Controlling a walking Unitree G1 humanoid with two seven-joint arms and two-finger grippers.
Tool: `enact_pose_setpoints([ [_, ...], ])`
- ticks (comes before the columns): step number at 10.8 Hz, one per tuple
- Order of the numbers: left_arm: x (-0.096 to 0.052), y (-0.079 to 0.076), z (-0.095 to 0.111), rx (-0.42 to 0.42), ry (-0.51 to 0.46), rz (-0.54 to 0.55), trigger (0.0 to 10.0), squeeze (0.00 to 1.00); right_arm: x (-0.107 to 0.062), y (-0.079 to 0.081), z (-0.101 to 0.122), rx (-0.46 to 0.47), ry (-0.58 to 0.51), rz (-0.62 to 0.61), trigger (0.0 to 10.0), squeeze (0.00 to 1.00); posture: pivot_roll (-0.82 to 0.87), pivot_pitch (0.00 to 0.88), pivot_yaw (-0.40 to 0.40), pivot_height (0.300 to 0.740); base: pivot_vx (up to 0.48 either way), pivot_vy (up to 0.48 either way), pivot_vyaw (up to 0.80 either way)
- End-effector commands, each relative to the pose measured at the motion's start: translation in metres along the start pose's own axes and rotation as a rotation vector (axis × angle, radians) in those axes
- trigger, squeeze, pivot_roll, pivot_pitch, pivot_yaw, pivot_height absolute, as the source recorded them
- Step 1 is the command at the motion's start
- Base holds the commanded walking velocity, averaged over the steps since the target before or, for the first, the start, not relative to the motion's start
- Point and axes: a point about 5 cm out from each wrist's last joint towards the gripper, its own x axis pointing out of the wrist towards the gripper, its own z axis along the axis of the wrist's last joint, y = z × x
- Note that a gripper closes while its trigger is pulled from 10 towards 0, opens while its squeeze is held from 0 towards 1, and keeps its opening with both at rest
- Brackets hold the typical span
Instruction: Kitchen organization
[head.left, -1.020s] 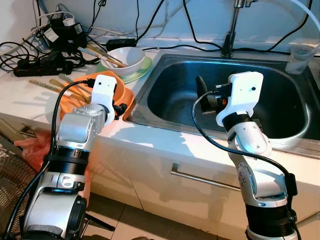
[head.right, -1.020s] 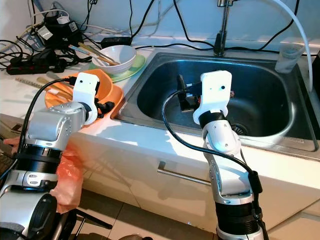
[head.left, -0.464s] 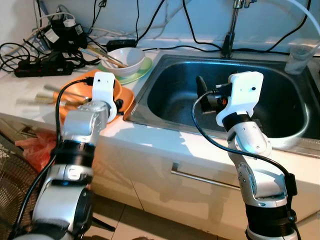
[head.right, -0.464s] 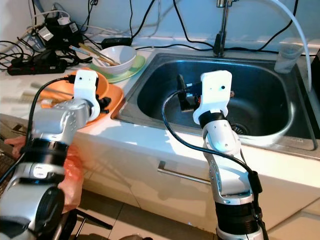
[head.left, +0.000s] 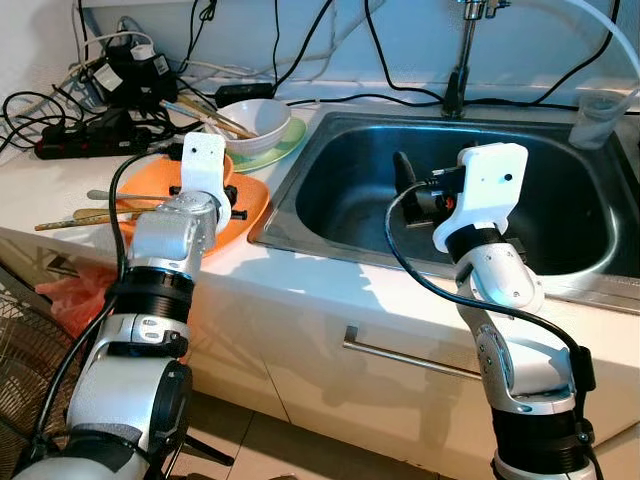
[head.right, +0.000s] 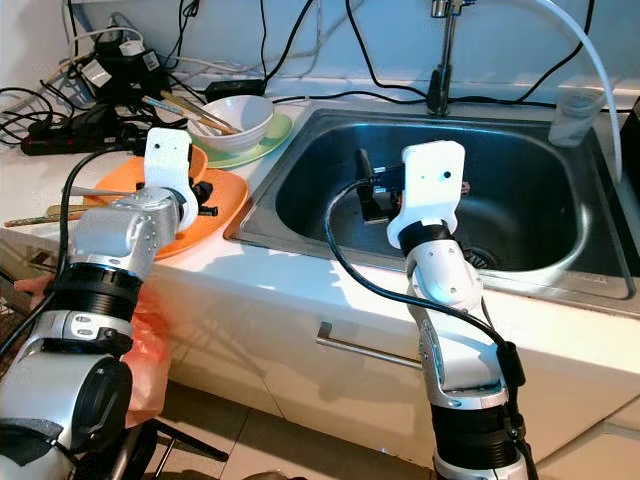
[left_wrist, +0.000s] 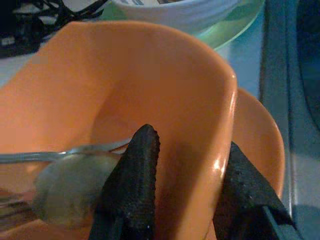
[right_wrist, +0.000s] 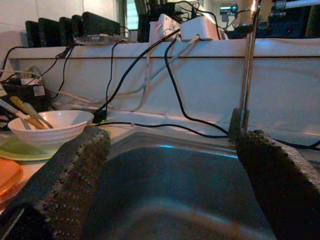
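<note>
An orange bowl sits on an orange plate on the counter, just left of the sink. My left gripper is shut on the bowl's rim, one finger inside and one outside the wall. A metal spoon lies inside the bowl, its handle sticking out to the left. My right gripper hovers over the sink basin, open, with nothing between its fingers.
A white bowl with chopsticks stands on a green plate behind the orange dishes. Utensil handles stick out of the orange bowl at the counter's left. Power strips and cables crowd the back left. A faucet and a plastic cup stand behind the sink.
My left arm has swung further onto the counter, away from the front edge, keeping its hold on the orange bowl. The right arm has stayed still.
</note>
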Motion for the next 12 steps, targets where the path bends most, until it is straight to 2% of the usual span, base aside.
enact_pose_setpoints([
  [1,0.006,-0.001,-0.023,-0.007,0.101,-0.03,1.1,0.0,0.0,0.002,0.005,0.002,-0.018,-0.002,10.0,0.0,-0.01,0.0,0.127,0.74,0.0,0.0,0.0],
  [2,0.007,-0.001,-0.024,0.001,0.105,-0.031,4.4,0.0,0.0,0.002,0.004,0.002,-0.018,-0.002,10.0,0.0,-0.01,0.0,0.127,0.74,0.0,0.0,0.0],
  [3,0.007,-0.001,-0.025,0.009,0.107,-0.035,8.2,0.0,0.0,0.002,0.004,0.003,-0.017,-0.002,10.0,0.0,-0.01,0.0,0.128,0.74,0.0,0.0,0.0],
  [4,0.009,-0.003,-0.028,0.011,0.109,-0.038,7.7,0.0,0.0,0.002,0.004,0.003,-0.016,-0.002,10.0,0.0,-0.01,0.0,0.128,0.74,0.0,0.0,0.0],
  [5,0.011,-0.004,-0.03,0.016,0.113,-0.038,10.0,0.0,0.0,0.002,0.004,0.003,-0.016,-0.003,10.0,0.0,-0.01,0.0,0.125,0.74,0.0,0.0,0.0],
  [7,0.016,-0.005,-0.033,0.035,0.103,0.003,10.0,0.0,0.001,0.003,0.004,0.004,-0.016,0.002,10.0,0.0,-0.01,0.0,0.123,0.74,0.0,0.0,0.0],
  [8,0.018,-0.006,-0.032,0.097,0.069,0.021,4.7,0.0,0.001,0.003,0.005,0.004,-0.018,0.001,10.0,0.0,-0.01,0.0,0.128,0.74,0.0,0.0,0.0],
  [9,0.02,-0.009,-0.033,0.125,0.062,0.015,2.4,0.0,0.0,0.003,0.005,0.004,-0.019,-0.002,10.0,0.0,-0.02,0.0,0.133,0.74,0.0,0.0,0.0],
  [10,0.022,-0.011,-0.036,0.197,0.052,0.01,1.2,0.0,-0.002,0.002,0.004,0.007,-0.017,-0.016,10.0,0.0,-0.03,0.0,0.146,0.74,0.0,0.0,0.0],
  [12,0.024,-0.01,-0.04,0.254,0.049,0.011,2.7,0.0,-0.003,0.002,0.004,0.01,-0.014,-0.024,10.0,0.0,-0.03,0.0,0.155,0.74,0.0,0.0,0.0],
])
